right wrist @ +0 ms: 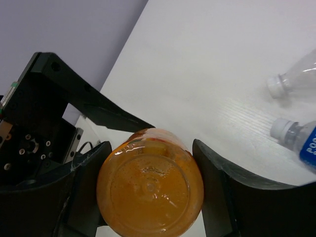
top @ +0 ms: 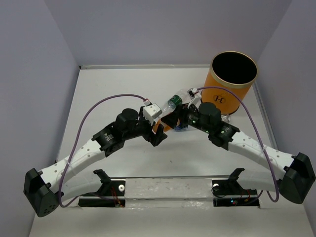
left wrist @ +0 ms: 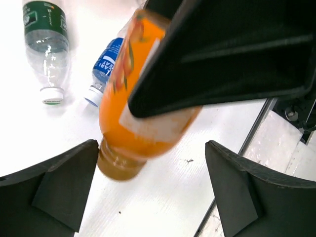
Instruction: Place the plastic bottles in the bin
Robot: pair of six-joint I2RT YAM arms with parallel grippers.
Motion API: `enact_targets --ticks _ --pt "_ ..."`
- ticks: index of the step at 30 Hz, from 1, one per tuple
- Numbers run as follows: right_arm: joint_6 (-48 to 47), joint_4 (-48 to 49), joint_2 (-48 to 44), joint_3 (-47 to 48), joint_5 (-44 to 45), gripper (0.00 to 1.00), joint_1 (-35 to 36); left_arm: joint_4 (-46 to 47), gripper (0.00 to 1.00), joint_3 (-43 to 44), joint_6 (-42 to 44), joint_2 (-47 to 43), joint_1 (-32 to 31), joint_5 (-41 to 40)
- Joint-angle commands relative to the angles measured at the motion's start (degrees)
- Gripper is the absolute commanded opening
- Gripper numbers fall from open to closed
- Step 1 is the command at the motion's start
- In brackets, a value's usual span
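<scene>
My right gripper [right wrist: 150, 190] is shut on the orange-filled bottle [right wrist: 150, 185], its fingers on both sides of the base end. In the left wrist view the same bottle [left wrist: 133, 108] hangs tilted with its cap end beside my left finger; my left gripper [left wrist: 153, 192] is open around it, not closed. In the top view both grippers meet mid-table, left [top: 159, 137] and right [top: 171, 121], with the orange bottle [top: 158, 126] between them. The orange bin [top: 231, 84] stands upright at the back right. A green-label bottle [left wrist: 47, 47] and a blue-label bottle [left wrist: 106, 64] lie on the table.
The same two bottles, the green-label one [right wrist: 296, 76] and the blue-label one [right wrist: 301, 143], lie at the right of the right wrist view. The green-label bottle [top: 174, 102] lies left of the bin. Purple cables arch over both arms. Walls enclose the table.
</scene>
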Motion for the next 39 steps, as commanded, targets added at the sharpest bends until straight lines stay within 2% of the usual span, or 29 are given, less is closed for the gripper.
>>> enact_targets --ticks 1,4,6,9,11,12,13,16,20,26,28,29,30,32,34,39 --pt "-6.25 -3.81 -4.11 6.75 13.19 0.28 0.01 0.81 0.99 0.58 -0.04 -3.42 -0.3 -1.86" --pt "-10.65 -7.34 -4.12 12.98 18.58 0.24 -1.13 0.55 0.99 0.58 -0.22 -5.09 -0.3 -3.44" --pt "-14.26 -10.86 -3.24 18.61 21.66 0.23 -4.46 0.29 0.99 0.67 -0.39 -7.11 -0.3 -5.72" --pt "-15.94 -13.23 -2.19 25.62 21.06 0.23 -13.33 -0.07 0.99 0.58 -0.74 -9.57 -0.3 -8.8" --pt "-19.0 -15.69 -0.53 30.03 24.12 0.23 -17.9 -0.68 0.99 0.58 -1.09 -10.72 -0.3 -11.87" --pt "-20.84 -16.66 0.36 32.57 27.09 0.23 -18.7 -1.03 0.99 0.76 -1.18 -10.81 -0.3 -12.84" --pt "-25.65 -17.88 1.5 37.04 34.34 0.23 -19.23 -1.47 0.99 1.11 -1.71 -10.81 -0.3 -14.33" --pt "-33.05 -18.95 6.68 42.95 42.73 0.23 -22.66 -2.96 0.99 1.81 -2.59 -10.19 -0.3 -19.52" --pt "-37.03 -20.88 13.89 50.33 45.4 0.23 -27.49 -4.37 0.99 2.6 -3.82 -9.66 -0.3 -21.29" --pt "-39.5 -24.13 21.54 52.9 45.41 0.23 -32.51 -4.9 0.99 2.69 -4.52 -11.42 -0.3 -21.2" --pt "-39.06 -24.66 21.9 51.85 44.61 0.29 -33.04 -4.81 0.99 2.69 -4.61 -11.86 -0.3 -20.76" --pt "-38.53 -24.93 21.98 51.67 44.09 0.39 -33.74 -4.9 0.99 2.78 -4.61 -12.3 -0.3 -20.76" --pt "-38.35 -25.19 22.07 51.67 43.56 0.71 -33.74 -4.9 0.99 2.78 -4.61 -12.47 -0.3 -20.67" --pt "-38.18 -27.29 22.34 53.07 42.6 0.93 -34.27 -4.9 0.99 2.87 -4.7 -13.09 -0.3 -20.59" --pt "-37.83 -29.22 22.25 55.18 40.76 0.96 -34.27 -4.9 0.99 2.87 -4.7 -13.53 -0.3 -20.59" --pt "-30.45 -32.66 16.99 56.16 24.76 0.96 -32.07 -4.81 0.99 2.78 -4.7 -13.88 -0.3 -21.02"
